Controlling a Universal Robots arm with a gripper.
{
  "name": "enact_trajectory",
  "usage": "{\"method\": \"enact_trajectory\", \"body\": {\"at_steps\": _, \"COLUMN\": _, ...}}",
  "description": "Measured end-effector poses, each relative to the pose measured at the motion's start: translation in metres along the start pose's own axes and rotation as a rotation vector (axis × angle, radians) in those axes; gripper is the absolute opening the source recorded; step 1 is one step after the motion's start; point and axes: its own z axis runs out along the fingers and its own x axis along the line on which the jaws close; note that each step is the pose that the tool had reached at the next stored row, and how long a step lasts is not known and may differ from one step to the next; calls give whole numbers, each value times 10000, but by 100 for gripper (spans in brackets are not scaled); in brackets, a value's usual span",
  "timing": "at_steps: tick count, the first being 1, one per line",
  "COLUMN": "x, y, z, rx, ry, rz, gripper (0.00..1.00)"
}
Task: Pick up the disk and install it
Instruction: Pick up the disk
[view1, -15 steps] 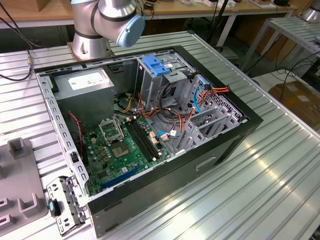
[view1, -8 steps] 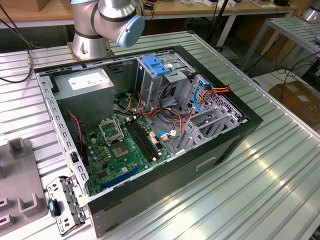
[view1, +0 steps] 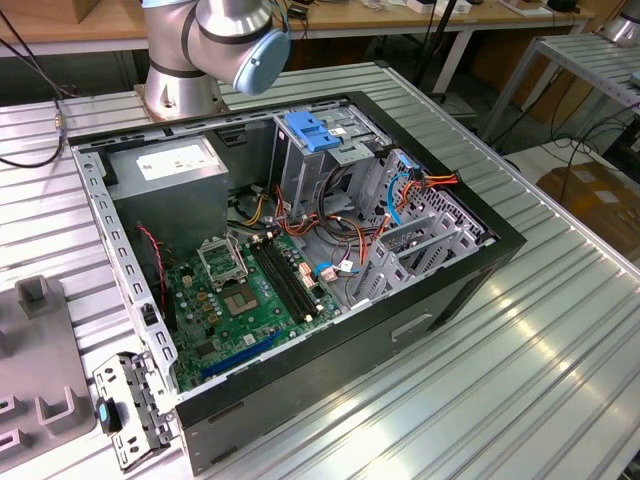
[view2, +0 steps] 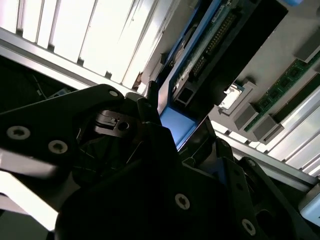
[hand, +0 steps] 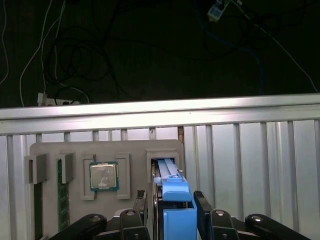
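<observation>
Having the disk (hand: 176, 192) between the fingers (hand: 201, 206) of the gripper (hand: 171, 201), part open on both sides of its blue frame, as it stands on edge at a slot in the grey holder tray (hand: 50, 150), near a processor chip (hand: 104, 176). Resting that tray on a ribbed aluminium surface (hand: 250, 150), with tangled cables (hand: 75, 50) lying on the dark floor beyond. Showing, in the exterior view, an open computer case (view1: 330, 390) sitting on the surface, with wooden benches (view1: 60, 20) and a cardboard box (view1: 595, 190) standing around it.
</observation>
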Motion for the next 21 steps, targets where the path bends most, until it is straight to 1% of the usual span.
{"method": "enact_trajectory", "body": {"at_steps": 3, "x": 0, "y": -1, "z": 13, "rx": 6, "ry": -4, "rz": -21, "gripper": 49}}
{"method": "enact_trajectory", "body": {"at_steps": 7, "x": 0, "y": 0, "z": 22, "rx": 10, "ry": 4, "rz": -247, "gripper": 49}}
{"method": "enact_trajectory", "body": {"at_steps": 14, "x": 0, "y": 0, "z": 22, "rx": 9, "ry": 5, "rz": -249, "gripper": 49}}
{"method": "enact_trajectory", "body": {"at_steps": 16, "x": 0, "y": 0, "z": 22, "rx": 10, "ry": 5, "rz": -249, "gripper": 48}}
{"method": "enact_trajectory", "body": {"at_steps": 17, "x": 0, "y": 0, "z": 22, "rx": 10, "ry": 5, "rz": -249, "gripper": 41}}
{"method": "enact_trajectory", "body": {"at_steps": 21, "x": 0, "y": 0, "z": 22, "rx": 9, "ry": 6, "rz": -249, "gripper": 41}}
